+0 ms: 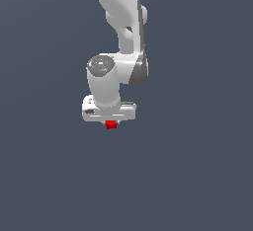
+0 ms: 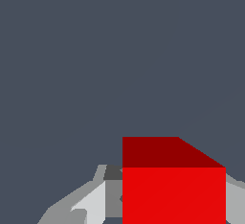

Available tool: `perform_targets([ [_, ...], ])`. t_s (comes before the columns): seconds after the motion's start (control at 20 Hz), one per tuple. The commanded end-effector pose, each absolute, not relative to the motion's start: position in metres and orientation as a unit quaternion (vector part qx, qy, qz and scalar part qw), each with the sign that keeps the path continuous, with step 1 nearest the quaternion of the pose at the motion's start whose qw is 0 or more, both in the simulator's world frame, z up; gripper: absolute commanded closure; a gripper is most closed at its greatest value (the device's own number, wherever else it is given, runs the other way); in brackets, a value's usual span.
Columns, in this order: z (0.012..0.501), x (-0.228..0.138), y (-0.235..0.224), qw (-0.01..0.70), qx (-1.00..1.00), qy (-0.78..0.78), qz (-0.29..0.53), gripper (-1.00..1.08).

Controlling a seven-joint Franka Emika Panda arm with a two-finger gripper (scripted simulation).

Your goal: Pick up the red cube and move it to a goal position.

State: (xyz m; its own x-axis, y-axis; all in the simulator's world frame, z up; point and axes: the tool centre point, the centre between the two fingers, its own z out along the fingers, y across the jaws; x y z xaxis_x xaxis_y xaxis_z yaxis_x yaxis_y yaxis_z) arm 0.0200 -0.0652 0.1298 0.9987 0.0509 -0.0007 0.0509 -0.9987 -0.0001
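The red cube is a tiny bright red block showing just below the white gripper hand in the exterior view. My gripper points down over it with the cube between its fingers. In the wrist view the red cube fills the space between the grey fingers, which press against its sides. The gripper is shut on the cube. The fingertips are mostly hidden by the hand in the exterior view. I cannot tell how high the cube is above the surface. No goal marker shows in either view.
The white arm rises from the hand to the top of the exterior view. A plain dark grey surface spreads all around.
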Motion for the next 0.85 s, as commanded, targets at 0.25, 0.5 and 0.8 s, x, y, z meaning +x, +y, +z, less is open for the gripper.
perform_targets([
  [0.25, 0.192, 0.033, -0.075, 0.0, -1.0, -0.025, 0.0, 1.08],
  [0.5, 0.215, 0.039, -0.078, 0.0, -1.0, -0.025, 0.0, 1.08],
  [0.8, 0.223, 0.042, -0.08, 0.0, -1.0, -0.025, 0.0, 1.08],
])
